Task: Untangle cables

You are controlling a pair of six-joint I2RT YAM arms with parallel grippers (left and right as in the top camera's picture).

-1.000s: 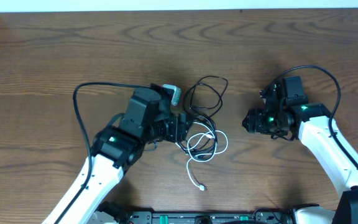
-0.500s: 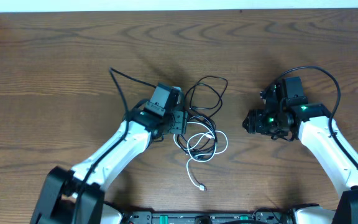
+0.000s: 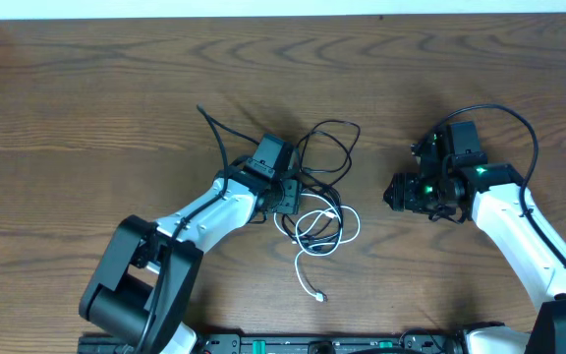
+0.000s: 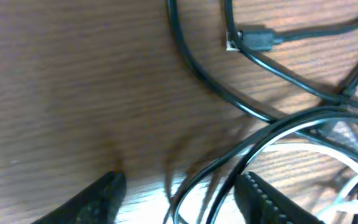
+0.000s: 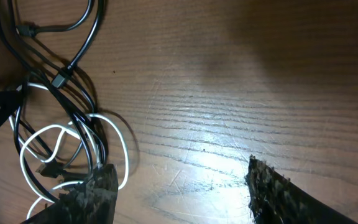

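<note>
Left gripper (image 4: 178, 186) jaws stood apart, low over the table (image 3: 86, 98). Two black strands ran through the gap, nothing pinched yet. It sat at the left edge of the tangle. The black cable (image 3: 327, 147) looped up and away from it, one plug (image 4: 257, 39) lying free on the wood. The white cable (image 3: 334, 231) coiled just below, threaded through the black loops, with its tail plug (image 3: 317, 295) trailing toward the near edge. Both cords lay mid-table, between the arms. Right gripper (image 5: 179, 177) jaws were also apart and empty, hanging well clear to the right of the bundle.

If you meant to close the left there: you had more than one strand in the gap, so my read is it would grab a crossing, not one cord. Better to single out the black one, pinch near the free plug, and bring the right in on the white coil before pulling apart, slowly.
</note>
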